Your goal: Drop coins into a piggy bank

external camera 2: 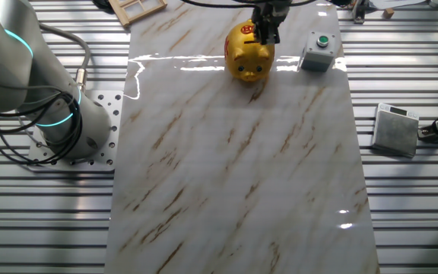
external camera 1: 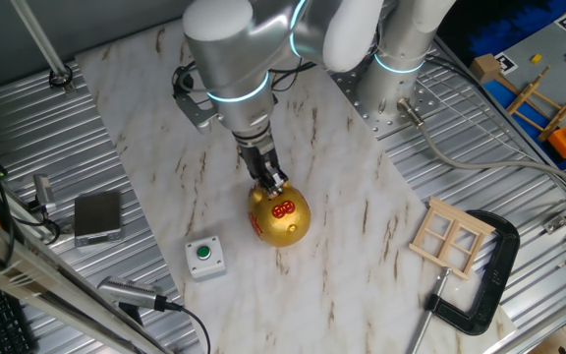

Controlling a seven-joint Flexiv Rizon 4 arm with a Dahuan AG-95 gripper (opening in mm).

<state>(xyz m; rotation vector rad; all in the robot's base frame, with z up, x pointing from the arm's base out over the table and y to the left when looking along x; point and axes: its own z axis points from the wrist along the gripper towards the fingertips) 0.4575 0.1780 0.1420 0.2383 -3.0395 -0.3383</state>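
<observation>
**A:** Where was the piggy bank [external camera 1: 279, 216]?

**B:** On the marbled surface [external camera 1: 342, 197], upright, about midway across. Gold and shiny, with red markings on top and on one side. In the other fixed view its snout faced the camera.

**A:** And the gripper [external camera 1: 270, 181]?

**B:** Directly over the pig's back, pointing down at a slight tilt. Tips were at or touching the top of the pig; couldn't tell which from either view.

**A:** Jaws?

**B:** Looked narrow, close together. A small shiny bit showed at the tips in one fixed view. Might have been a coin, but it was too small to confirm. So I couldn't tell whether they were holding anything.

**A:** Anything nearby?

**B:** A small grey box with a green button [external camera 1: 203, 257] was just beside the pig, on the same surface, not touching it. A small wooden window frame [external camera 1: 449, 237] was at the surface's corner, with a black C-clamp [external camera 1: 489, 285] next to it. A grey flat device [external camera 1: 97, 215] sat off the marble on the slatted metal, well away from the pig.
</observation>
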